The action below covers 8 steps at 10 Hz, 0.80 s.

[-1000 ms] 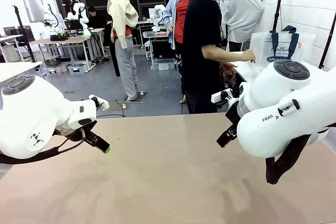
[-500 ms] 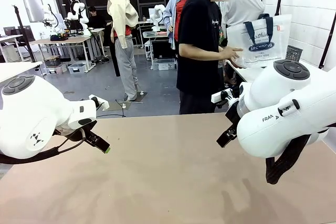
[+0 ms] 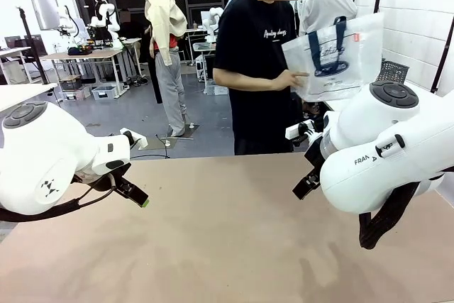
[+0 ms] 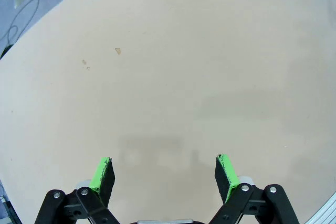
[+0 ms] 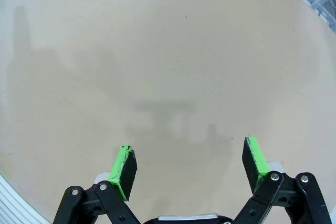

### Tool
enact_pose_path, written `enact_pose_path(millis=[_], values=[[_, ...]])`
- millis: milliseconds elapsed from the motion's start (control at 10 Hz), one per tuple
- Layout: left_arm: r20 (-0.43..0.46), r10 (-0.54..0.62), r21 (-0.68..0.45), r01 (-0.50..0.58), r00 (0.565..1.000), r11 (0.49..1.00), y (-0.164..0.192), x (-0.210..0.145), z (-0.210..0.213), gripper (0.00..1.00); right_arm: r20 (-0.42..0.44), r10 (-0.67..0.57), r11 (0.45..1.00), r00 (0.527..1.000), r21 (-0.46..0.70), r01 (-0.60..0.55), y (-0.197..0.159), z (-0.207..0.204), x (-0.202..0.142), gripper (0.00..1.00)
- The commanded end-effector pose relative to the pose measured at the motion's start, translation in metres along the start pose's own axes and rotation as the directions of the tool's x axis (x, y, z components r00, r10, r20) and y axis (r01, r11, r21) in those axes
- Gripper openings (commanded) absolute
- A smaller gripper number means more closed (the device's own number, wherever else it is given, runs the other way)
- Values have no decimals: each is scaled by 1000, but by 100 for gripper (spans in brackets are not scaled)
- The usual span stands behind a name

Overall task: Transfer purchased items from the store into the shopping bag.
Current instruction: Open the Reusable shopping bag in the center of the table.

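A busy workshop lay behind a tan table (image 3: 227,246) that spread across the lower half of the front view. At the upper right of the frame, beyond the table's far edge, a person (image 3: 255,47) in a black T-shirt held the shopping bag (image 3: 333,58) in the air, with one hand (image 3: 292,79) against its side. Just right of the bag, a corner of the store (image 3: 392,71), the dark lattice basket, sat on another surface behind your right arm. Neither was on your table yet.

The likely troubles from here: the bag looked limp, so once set down it might sag shut or tip as an item went in. Moving an arm while the person's hand was close could also cause contact.

Your left gripper (image 4: 165,174) hovered at the left of the frame, angled down over the table, jaws spread wide and holding nothing. Your right gripper (image 5: 189,167) hung at the right, equally wide apart and empty.
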State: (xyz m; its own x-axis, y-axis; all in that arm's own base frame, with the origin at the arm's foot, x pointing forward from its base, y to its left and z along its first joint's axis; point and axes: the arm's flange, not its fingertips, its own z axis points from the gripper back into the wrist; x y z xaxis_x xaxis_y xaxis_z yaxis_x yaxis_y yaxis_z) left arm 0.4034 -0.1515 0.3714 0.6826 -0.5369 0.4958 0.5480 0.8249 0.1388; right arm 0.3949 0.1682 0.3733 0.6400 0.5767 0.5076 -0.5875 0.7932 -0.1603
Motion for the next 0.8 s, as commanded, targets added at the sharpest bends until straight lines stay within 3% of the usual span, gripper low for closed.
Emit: enact_pose_path(millis=[0, 700], values=[[0, 2, 0, -2, 1000, 1000, 1, 0, 0, 100, 0, 0, 1000, 1000, 0, 0, 0, 0, 0, 100], [0, 2, 0, -2, 1000, 1000, 1, 0, 0, 100, 0, 0, 1000, 1000, 0, 0, 0, 0, 0, 100]])
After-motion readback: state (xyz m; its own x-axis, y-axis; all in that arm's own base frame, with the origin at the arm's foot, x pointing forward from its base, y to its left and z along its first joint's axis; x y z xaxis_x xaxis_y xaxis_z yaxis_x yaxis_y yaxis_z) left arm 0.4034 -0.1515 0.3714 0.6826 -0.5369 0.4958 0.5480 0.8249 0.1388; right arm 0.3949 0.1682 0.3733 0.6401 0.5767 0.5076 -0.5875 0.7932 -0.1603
